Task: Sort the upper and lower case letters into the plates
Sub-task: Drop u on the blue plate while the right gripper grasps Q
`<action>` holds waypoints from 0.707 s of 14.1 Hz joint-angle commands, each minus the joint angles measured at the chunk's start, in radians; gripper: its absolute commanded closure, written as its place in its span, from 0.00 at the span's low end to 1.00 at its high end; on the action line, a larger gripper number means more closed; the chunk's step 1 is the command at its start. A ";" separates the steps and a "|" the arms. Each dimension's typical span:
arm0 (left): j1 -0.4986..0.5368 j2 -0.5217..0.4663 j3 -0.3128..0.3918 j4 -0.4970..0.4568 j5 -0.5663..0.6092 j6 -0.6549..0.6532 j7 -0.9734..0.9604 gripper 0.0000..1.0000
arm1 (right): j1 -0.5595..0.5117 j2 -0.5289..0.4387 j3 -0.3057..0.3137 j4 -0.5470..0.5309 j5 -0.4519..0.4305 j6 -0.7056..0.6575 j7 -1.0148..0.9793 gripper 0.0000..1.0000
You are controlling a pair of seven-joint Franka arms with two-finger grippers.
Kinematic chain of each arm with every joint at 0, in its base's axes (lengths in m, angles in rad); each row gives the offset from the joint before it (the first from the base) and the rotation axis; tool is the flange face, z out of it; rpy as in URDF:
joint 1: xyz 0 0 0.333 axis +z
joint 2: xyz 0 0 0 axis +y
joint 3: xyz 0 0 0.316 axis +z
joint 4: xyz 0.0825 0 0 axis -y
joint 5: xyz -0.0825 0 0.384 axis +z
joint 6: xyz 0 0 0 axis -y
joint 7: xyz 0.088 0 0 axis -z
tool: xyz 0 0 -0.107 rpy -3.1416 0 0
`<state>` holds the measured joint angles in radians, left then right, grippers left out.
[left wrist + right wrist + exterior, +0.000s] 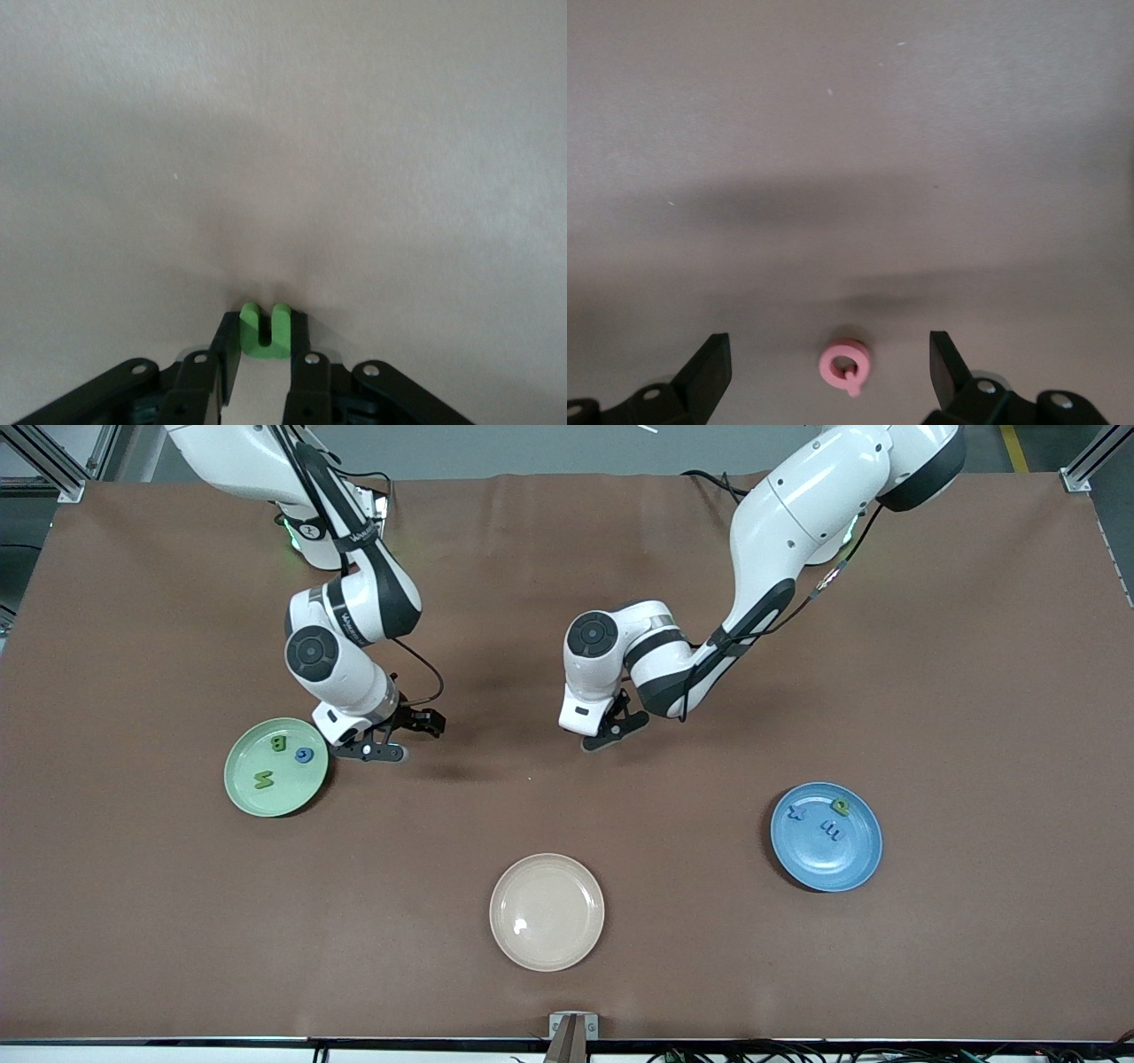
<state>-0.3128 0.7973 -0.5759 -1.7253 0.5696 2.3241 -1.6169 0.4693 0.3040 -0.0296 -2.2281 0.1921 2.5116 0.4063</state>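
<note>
Two glossy white arms with dark grey joint bands, black cables, and black pincers.

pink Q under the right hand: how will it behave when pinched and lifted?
The pink Q looks like a small, thick moulded piece, so it's probably light and fairly stiff. It lies flat on the table, so rolling or tipping seems unlikely. It's small against the right hand, whose fingers stand wide open either side, so an off-centre close might nudge or spin it.

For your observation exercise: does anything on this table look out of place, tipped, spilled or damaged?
Nothing stands out. The light green plate, medium blue plate and empty cream-beige plate all lie flat on the brown table, their small letters inside the rims.
</note>
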 commanded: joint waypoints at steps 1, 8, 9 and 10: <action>0.044 -0.029 0.011 0.003 0.024 -0.005 -0.017 1.00 | 0.043 0.033 -0.010 -0.044 0.024 0.111 0.029 0.02; 0.263 -0.161 0.001 0.010 0.019 -0.034 0.092 1.00 | 0.068 0.055 -0.010 -0.100 0.024 0.179 0.028 0.08; 0.285 -0.170 -0.001 0.013 0.018 -0.035 0.113 1.00 | 0.075 0.055 -0.010 -0.110 0.024 0.193 0.028 0.09; 0.303 -0.174 0.002 0.026 0.016 -0.046 0.123 1.00 | 0.083 0.058 -0.010 -0.111 0.024 0.196 0.028 0.13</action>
<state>-0.0422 0.6552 -0.5670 -1.6972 0.5782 2.3064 -1.5141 0.5215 0.3722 -0.0300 -2.3075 0.1932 2.6756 0.4271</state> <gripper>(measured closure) 0.736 0.075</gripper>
